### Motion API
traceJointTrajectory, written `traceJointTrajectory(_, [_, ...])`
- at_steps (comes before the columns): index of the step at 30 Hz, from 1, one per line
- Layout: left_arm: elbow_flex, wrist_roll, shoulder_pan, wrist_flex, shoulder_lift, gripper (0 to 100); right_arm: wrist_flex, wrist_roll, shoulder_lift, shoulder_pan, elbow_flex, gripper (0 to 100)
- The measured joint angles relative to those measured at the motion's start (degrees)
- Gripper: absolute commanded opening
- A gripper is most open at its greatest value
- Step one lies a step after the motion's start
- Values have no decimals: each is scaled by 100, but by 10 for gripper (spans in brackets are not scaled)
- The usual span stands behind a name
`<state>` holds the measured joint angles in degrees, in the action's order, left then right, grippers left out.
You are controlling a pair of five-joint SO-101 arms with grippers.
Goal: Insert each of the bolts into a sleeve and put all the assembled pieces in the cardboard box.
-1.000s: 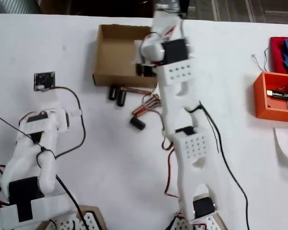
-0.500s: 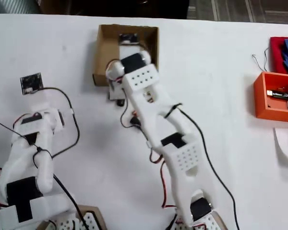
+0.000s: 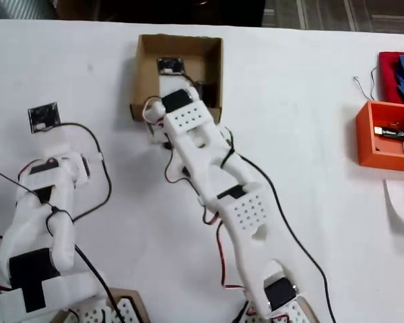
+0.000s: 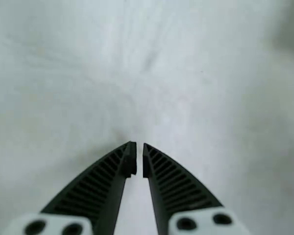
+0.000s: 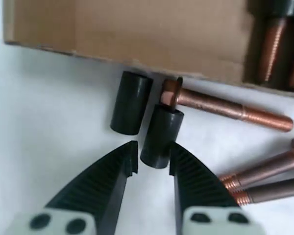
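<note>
From above, my right arm (image 3: 209,161) lies stretched to the box (image 3: 143,81), and my left arm (image 3: 44,202) sits apart.

Left wrist: the left gripper (image 4: 137,159) is pinched together over the table (image 4: 63,58).

Right wrist: the right gripper (image 5: 152,159) is spread apart with a sleeve (image 5: 160,134) end between its tips. Loose bolts (image 5: 225,105) lie beside it. In the box's corner lie bolts in sleeves (image 5: 272,44).

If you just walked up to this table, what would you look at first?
The long white right arm, stretched across the table to the cardboard box, grabs your eye first. Up close, its open jaws have the end of a black sleeve between them. Another sleeve lies right beside it, and shiny copper bolts lie nearby.
</note>
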<state>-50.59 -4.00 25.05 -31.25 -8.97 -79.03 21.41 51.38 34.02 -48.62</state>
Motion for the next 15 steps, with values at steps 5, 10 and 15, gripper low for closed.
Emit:
traceJointTrajectory(5, [0, 0, 0, 0, 0, 54, 114, 0, 0, -9, 0, 98])
traceJointTrajectory(10, [0, 0, 0, 0, 0, 54, 211, 0, 9, -53, 26, 97])
traceJointTrajectory(15, [0, 0, 0, 0, 0, 54, 211, 0, 53, -158, 26, 97])
